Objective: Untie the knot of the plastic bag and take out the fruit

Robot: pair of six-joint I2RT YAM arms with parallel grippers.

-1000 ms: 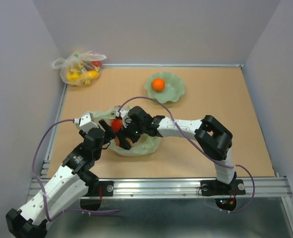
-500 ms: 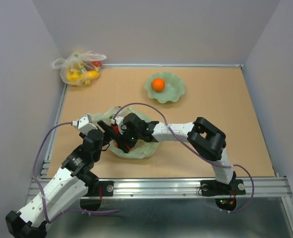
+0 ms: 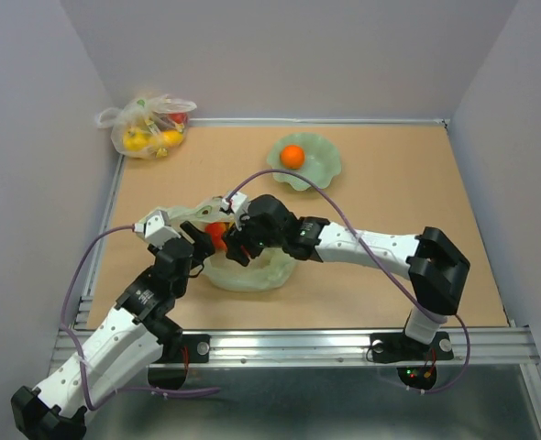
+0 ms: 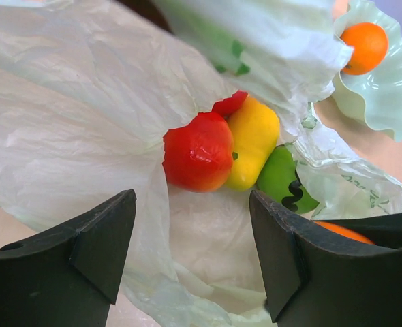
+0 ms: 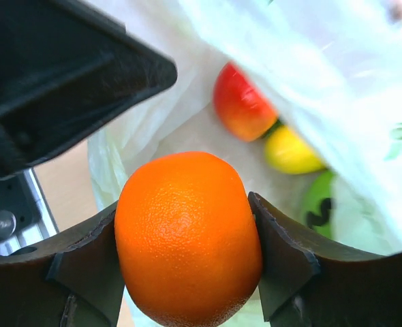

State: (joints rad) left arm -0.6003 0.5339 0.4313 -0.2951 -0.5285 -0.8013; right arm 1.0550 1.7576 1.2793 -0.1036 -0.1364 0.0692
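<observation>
Fruit (image 4: 197,153) is seen inside the plastic bag (image 4: 65,122); an orange (image 5: 187,238) is gripped by the right claw (image 5: 184,228), and the left claw (image 4: 191,225) is spread wide.

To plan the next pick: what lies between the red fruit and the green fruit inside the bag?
A yellow fruit, touching the red fruit, beside the green fruit; the left wrist view shows it.

I log tan surface (image 3: 390,211): pale green plastic bag (image 3: 252,275) near-left, green bowl (image 3: 330,165) far centre, clear whitish bag (image 3: 128,137) far-left corner.
</observation>
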